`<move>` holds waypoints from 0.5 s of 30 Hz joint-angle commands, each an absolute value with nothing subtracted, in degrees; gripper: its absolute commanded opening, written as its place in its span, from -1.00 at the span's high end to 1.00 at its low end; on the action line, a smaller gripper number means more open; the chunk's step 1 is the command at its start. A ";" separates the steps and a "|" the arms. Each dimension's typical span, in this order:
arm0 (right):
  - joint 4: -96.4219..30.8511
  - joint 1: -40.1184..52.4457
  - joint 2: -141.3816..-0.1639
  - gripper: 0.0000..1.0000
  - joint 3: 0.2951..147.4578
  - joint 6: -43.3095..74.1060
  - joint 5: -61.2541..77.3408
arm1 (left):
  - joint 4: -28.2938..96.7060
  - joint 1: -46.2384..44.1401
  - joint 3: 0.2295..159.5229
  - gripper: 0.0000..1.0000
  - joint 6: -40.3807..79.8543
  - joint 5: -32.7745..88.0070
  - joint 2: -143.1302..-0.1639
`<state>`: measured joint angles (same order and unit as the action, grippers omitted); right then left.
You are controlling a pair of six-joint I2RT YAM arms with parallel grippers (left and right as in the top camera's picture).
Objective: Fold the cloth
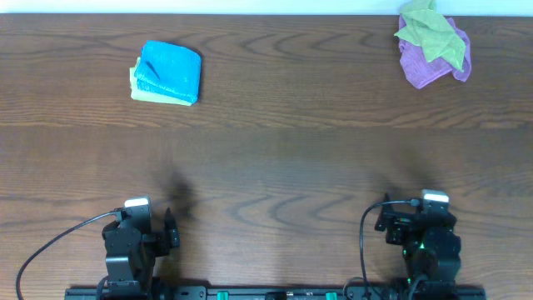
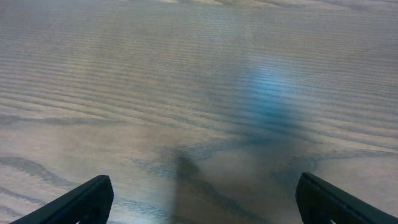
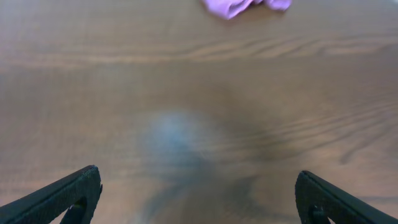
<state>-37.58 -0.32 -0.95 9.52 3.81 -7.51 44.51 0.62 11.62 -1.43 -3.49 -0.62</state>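
Note:
The sky-blue cloth lies folded into a small pad at the far left of the table, resting on a folded light green cloth. My left gripper is open and empty at the near left edge, far from the cloth. Its fingers frame bare wood in the left wrist view. My right gripper is open and empty at the near right edge. It shows only bare wood between its fingers in the right wrist view.
A crumpled purple cloth with a light green cloth on top lies at the far right; its purple edge shows in the right wrist view. The brown wood table spans the view.

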 commanded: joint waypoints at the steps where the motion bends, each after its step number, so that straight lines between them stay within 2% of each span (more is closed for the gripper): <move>1: -37.41 -0.75 -0.30 -0.99 8.97 2.98 -5.30 | 46.28 0.51 10.24 -0.90 -1.08 -4.64 -0.23; 5: -40.05 -0.73 -0.30 -0.98 9.10 7.79 -4.36 | 46.28 0.51 10.24 -0.90 -1.08 -4.62 -0.23; 15: -41.74 -0.73 -0.32 -0.98 9.15 7.66 0.45 | 46.28 0.51 10.24 -0.90 -1.08 -4.62 -0.23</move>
